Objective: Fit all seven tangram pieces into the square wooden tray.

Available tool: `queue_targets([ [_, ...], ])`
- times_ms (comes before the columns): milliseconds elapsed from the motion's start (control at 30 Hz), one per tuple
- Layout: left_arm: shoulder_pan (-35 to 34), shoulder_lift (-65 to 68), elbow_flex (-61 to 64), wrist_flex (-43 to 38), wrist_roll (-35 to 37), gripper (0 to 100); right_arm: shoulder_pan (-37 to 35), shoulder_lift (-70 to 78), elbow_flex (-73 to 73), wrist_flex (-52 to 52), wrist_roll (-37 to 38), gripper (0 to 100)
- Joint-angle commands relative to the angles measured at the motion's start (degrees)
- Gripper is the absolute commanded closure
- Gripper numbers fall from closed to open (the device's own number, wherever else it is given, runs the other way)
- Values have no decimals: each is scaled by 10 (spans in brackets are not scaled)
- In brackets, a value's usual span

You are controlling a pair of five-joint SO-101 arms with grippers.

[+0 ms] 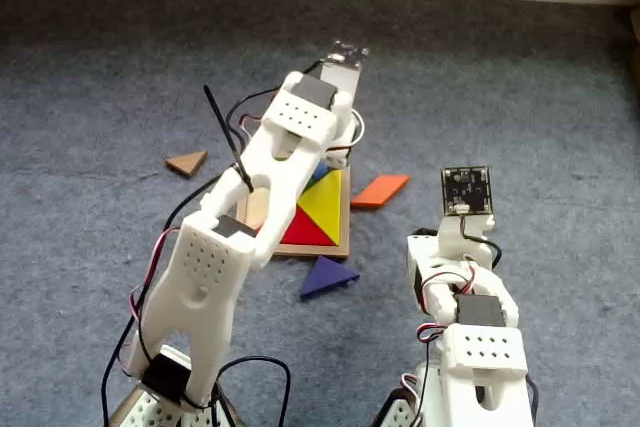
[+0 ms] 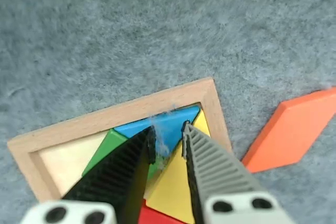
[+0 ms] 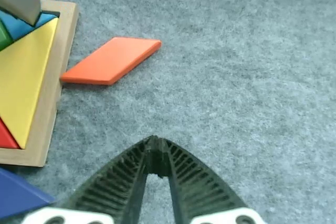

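Observation:
The square wooden tray (image 1: 310, 250) lies mid-table and holds a yellow triangle (image 1: 322, 209), a red piece (image 1: 300, 232), a green piece (image 2: 107, 148) and a light blue triangle (image 2: 168, 124) in its far corner. Part of the tray floor (image 2: 63, 161) is bare. My left gripper (image 2: 168, 137) hovers slightly open over the light blue triangle, its tips apart. An orange parallelogram (image 1: 380, 190) lies just right of the tray. In front of the tray sits a dark blue triangle (image 1: 328, 277), and a brown triangle (image 1: 187, 162) lies to the left. My right gripper (image 3: 152, 142) is shut over bare carpet.
Everything rests on grey carpet. The left arm (image 1: 290, 147) stretches over the tray and hides much of it from above. Open carpet lies right of the orange parallelogram (image 3: 110, 60) and behind the tray.

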Motion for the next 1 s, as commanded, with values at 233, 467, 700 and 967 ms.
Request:
queue_targets([
  [233, -3, -9, -90, 75, -11, 898, -8, -9, -2, -16, 7, 992],
  [467, -36, -8, -218, 175, -9, 899, -8, -9, -2, -16, 7, 992],
  [700, -22, -11, -196, 176, -12, 927, -6, -9, -2, -16, 7, 992],
  [967, -32, -132, -109, 177, -29, 993, -6, -9, -2, -16, 7, 992],
])
